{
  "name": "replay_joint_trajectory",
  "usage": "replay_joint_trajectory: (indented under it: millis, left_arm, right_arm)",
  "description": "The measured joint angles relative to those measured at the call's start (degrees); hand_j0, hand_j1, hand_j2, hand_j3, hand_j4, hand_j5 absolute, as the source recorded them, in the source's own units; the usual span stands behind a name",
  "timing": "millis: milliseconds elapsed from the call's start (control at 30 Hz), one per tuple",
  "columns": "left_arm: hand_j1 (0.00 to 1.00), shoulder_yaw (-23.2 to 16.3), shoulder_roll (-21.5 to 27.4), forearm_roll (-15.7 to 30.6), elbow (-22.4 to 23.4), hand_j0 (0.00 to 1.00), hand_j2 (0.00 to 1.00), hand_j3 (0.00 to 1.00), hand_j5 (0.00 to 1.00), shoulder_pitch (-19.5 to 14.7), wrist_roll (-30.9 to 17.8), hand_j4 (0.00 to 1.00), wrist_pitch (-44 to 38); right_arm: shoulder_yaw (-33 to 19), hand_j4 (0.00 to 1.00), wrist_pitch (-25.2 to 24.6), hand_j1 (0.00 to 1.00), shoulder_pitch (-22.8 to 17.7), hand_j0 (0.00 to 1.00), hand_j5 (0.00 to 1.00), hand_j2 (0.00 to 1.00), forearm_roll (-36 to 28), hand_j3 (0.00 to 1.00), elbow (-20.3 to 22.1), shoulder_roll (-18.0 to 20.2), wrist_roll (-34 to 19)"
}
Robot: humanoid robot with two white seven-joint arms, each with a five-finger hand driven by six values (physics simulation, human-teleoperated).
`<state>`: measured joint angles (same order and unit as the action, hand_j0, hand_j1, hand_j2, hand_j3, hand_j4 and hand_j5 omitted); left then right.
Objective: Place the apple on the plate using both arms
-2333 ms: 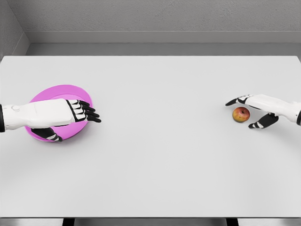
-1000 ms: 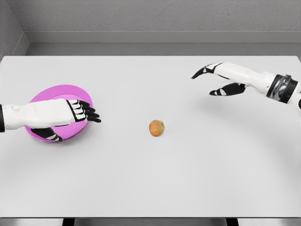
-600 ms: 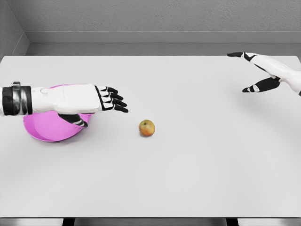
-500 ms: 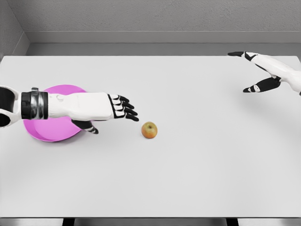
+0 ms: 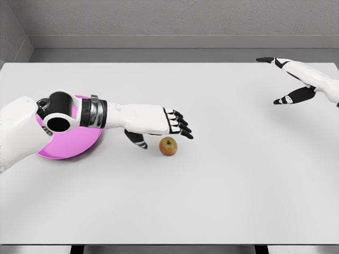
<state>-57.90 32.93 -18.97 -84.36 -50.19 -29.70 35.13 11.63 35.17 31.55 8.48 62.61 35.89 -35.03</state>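
1. You've got the apple sitting upright on the table, a bit left of center, stem dimple up. It's not on the plate.
2. Your left hand is stretched out over the table, palm down, right above and just behind the apple. Fingers are extended and loosely spread, tips pointing right past the apple. The thumb hangs down on the apple's left side. It's holding nothing; you can't tell from this angle if the thumb touches the fruit.
3. Left forearm and elbow cross over the plate, covering most of its upper half. Only the lower and right parts of the pink rim show.
4. Plate sits at the table's left side, well apart from the apple, with the left arm spanning between them.
5. Your right hand is far off at the upper right edge of the table, lifted, fingers and thumb spread wide, empty. It's well away from the apple.
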Motion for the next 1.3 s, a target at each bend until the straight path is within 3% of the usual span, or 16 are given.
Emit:
replay_joint_trajectory:
  millis: [233, 400, 1133, 1300]
  left_arm:
    - [1.00, -0.5, -2.0, -2.3, 3.0, 1.00, 1.00, 1.00, 1.00, 0.2, 0.0, 1.00, 0.0]
    - [0.94, -0.6, -2.2, -2.7, 3.4, 0.94, 0.94, 0.94, 0.94, 0.1, 0.0, 0.94, 0.0]
    - [0.94, -2.3, -5.6, -6.4, 6.6, 0.94, 0.94, 0.94, 0.94, -0.2, 0.0, 0.94, 0.0]
    - [0.87, -2.5, -6.0, -7.2, 6.7, 0.87, 0.87, 0.87, 0.87, -0.2, -0.2, 0.87, 0.0]
  right_arm:
    - [0.1, 1.00, 0.0, 1.00, -0.1, 1.00, 1.00, 1.00, 0.0, 1.00, 0.5, 0.1, 0.0]
    - [0.2, 1.00, 0.0, 1.00, -0.4, 1.00, 1.00, 1.00, 0.0, 1.00, 1.5, 0.1, 0.0]
    - [0.1, 1.00, 0.0, 1.00, -1.2, 1.00, 1.00, 1.00, -0.1, 1.00, 1.9, 0.2, 0.0]
    - [0.2, 1.00, 0.0, 1.00, -1.2, 1.00, 1.00, 1.00, -0.1, 1.00, 1.7, 0.2, 0.0]
